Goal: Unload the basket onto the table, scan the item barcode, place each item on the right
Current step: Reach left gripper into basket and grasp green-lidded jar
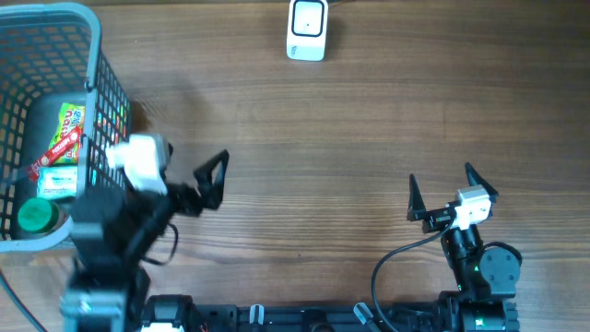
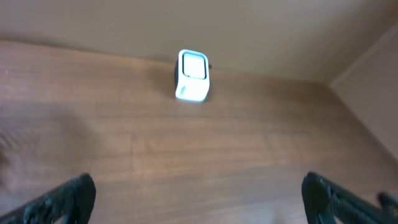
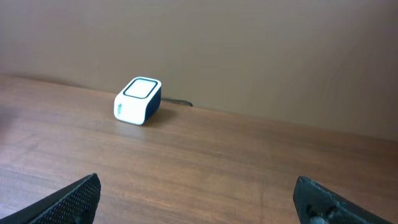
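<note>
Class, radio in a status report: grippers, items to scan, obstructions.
Left gripper open, empty. Right gripper open, empty. Items in basket, unpicked. Nothing blocks scanner.

Black left claw (image 1: 221, 180), black right claw (image 1: 440, 172) — white wrist blocks (image 1: 472, 205).

— What did we find on the wooden table (image 1: 323, 138)?
— We found a white barcode scanner (image 1: 307, 29) standing near the far edge, and a mesh basket (image 1: 111, 83) at the left end, well apart from it.
</note>
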Controlling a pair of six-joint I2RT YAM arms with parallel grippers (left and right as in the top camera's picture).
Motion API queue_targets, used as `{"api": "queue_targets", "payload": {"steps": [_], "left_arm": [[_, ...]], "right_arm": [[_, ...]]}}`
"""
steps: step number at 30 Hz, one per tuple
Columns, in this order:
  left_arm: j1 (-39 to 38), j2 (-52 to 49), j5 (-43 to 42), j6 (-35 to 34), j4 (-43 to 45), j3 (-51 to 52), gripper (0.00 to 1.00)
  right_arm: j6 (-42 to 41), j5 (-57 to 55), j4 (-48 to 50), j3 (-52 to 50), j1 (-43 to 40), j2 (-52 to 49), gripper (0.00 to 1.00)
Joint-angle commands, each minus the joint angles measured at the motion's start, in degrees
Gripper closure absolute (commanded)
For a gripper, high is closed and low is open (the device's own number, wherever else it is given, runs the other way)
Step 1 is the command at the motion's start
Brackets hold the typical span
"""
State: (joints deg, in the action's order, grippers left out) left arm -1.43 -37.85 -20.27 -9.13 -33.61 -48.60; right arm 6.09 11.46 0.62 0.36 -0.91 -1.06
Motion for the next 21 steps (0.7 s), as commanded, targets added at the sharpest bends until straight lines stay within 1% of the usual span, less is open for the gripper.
{"api": "queue_targets", "payload": {"steps": [1,3,5,13,17,21], "left_arm": [[0.28,-10.60,-1.16,6.56,-11.02,-17.38,0.00],[0.28,-14.97,-1.20,8.31,-16.98,-23.58,0.00],[0.28,-18.10,-2.21,8.31,-20.57,-26.77,0.00],[0.63,-22.80,-1.27,8.24,-21.14,-28.15,0.00],[2.43,-25.92,3.76,4.50,-21.62,-32.74,0.00],[4.96,-28.76,4.79,3.45,-22.67,-37.40,0.00]], "right_arm": [[-0.11,-0.52,0.15,-0.07,0.31,-0.07,0.00],[-0.11,-0.52,0.15,-0.07,0.31,-0.07,0.00],[-0.07,-0.50,0.15,-0.07,0.31,-0.07,0.00],[-0.09,-0.50,0.15,-0.07,0.31,-0.07,0.00],[-0.09,-0.50,0.15,-0.07,0.31,-0.07,0.00],[-0.09,-0.50,0.15,-0.07,0.31,-0.07,0.00]]}}
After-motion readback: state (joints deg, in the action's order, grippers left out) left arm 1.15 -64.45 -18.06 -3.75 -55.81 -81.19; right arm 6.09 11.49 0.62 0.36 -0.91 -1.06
